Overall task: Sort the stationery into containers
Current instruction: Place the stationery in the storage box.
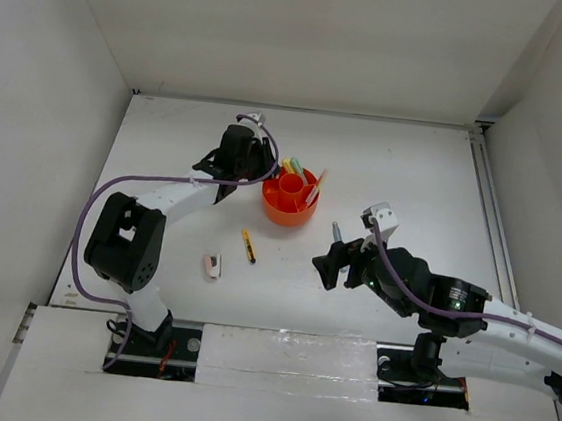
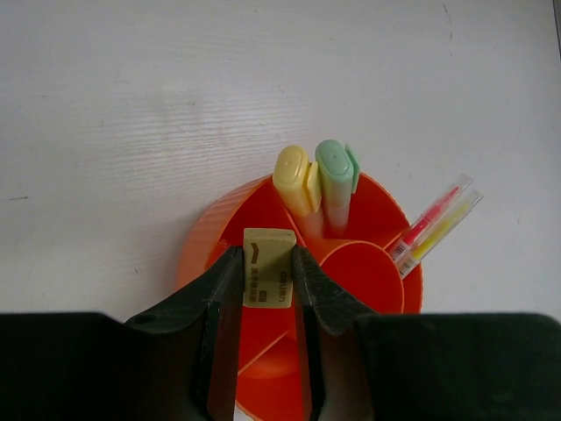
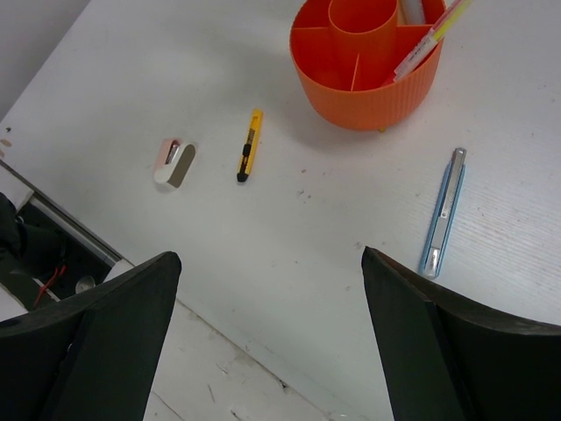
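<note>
tan eraser [image 2: 268,270]: I'm pinching it upright in my left gripper [image 2: 267,256], bottom centre of the left wrist view, over the tub's left side; can't tell if it's touching the tub.
orange tub [image 1: 273,208]: sitting mid-frame in the top view, just right of my left gripper.
in tub: yellow highlighter [image 2: 296,180] and green highlighter [image 2: 336,171] standing side by side in a far outer compartment; thin red and yellow pens [image 2: 436,224] leaning out over the right rim.
on table [image 1: 414,184]: yellow-black box cutter and pink-white eraser [image 1: 213,265] lying below-left of the tub; grey-blue box cutter lying below-right, all apart from it.
right gripper [image 3: 267,263]: I'm holding it spread wide, nothing in it, hovering right of centre in the top view, near the grey-blue box cutter.
</note>
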### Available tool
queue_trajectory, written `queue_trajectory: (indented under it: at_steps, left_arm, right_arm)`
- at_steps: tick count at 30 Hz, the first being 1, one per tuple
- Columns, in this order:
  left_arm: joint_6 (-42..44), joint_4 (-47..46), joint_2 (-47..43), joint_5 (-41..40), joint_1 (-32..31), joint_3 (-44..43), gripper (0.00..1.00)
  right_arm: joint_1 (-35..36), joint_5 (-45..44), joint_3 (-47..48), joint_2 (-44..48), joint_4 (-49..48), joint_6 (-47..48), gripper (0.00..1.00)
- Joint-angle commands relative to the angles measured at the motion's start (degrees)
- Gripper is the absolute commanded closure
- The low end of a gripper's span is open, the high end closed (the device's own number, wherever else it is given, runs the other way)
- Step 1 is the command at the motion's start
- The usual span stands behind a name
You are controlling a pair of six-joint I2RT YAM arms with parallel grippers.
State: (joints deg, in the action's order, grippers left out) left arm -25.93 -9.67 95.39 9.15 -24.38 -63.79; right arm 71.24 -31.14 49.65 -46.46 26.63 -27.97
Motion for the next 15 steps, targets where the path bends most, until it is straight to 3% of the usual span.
queue_trajectory:
  at_steps: [1, 15]
  left_arm:
    - [0.4, -1.2, -1.4, 0.2, -0.1, 1.0, 0.80]
    - [1.1, 0.5, -4.7, 0.7, -0.1, 1.6, 0.59]
  right_arm:
    - [0.2, -1.2, 0.4, 0.1, -1.1, -0.3, 0.10]
    - [0.2, -0.7, 0.9, -1.5, -2.2, 0.7, 0.10]
